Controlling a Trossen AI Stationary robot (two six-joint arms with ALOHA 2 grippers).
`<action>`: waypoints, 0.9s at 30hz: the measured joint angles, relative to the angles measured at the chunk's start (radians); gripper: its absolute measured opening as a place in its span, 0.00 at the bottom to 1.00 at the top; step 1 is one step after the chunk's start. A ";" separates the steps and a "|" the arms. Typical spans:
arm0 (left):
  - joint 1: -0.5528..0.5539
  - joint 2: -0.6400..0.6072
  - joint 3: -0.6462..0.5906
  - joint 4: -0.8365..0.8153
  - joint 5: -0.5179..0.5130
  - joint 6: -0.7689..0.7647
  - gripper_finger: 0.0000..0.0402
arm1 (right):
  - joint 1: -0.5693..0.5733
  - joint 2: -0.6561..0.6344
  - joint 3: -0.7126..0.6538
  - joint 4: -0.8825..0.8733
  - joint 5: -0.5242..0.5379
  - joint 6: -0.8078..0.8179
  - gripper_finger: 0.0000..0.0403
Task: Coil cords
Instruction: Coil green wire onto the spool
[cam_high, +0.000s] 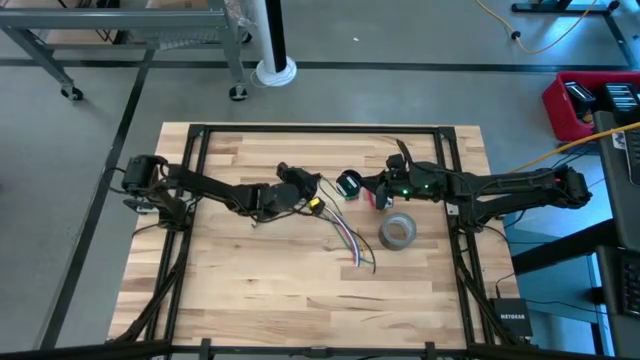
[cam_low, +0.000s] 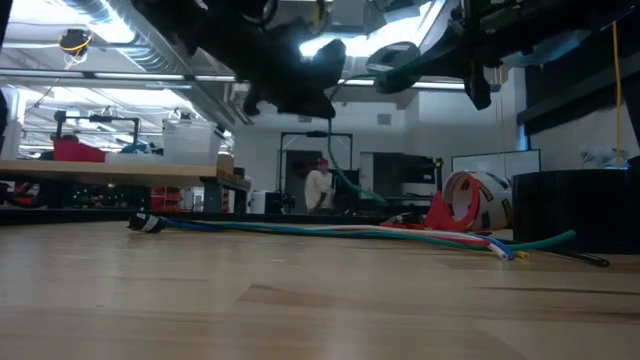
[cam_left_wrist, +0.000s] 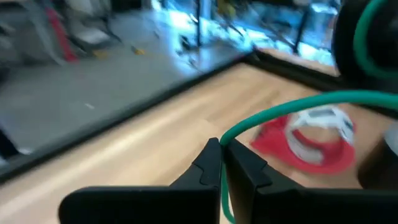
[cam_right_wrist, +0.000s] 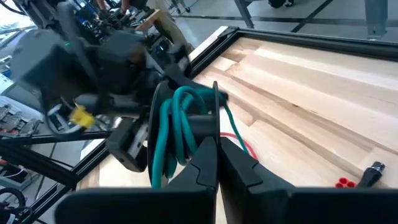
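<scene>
Light wooden desk (cam_high: 240, 270) of butcher-block planks, edged by a dark frame. Lying flat on it: a bundle of multicoloured cords (cam_high: 343, 238) near the centre, a grey tape roll (cam_high: 397, 232) just beside them, and a small red-and-white piece (cam_low: 462, 207).

Workshop: concrete floor (cam_high: 400, 40), benches (cam_low: 120, 172)

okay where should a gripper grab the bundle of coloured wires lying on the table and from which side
Judging by its pose, grip the multicoloured wire bundle mid-length, where the strands run together, not the splayed end by the grey tape roll. Come straight down, fingers across the strands: it lies flat on the table.
</scene>
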 joint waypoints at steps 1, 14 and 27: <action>0.012 0.003 0.000 -0.013 0.052 -0.023 0.00 | 0.000 0.000 0.000 0.000 0.000 0.001 0.01; 0.062 0.011 0.000 -0.110 0.124 -0.116 0.00 | 0.000 0.000 0.000 -0.005 -0.003 0.001 0.01; 0.117 0.011 0.165 -0.198 0.247 -0.055 0.00 | 0.000 0.000 0.000 -0.108 0.056 0.009 0.01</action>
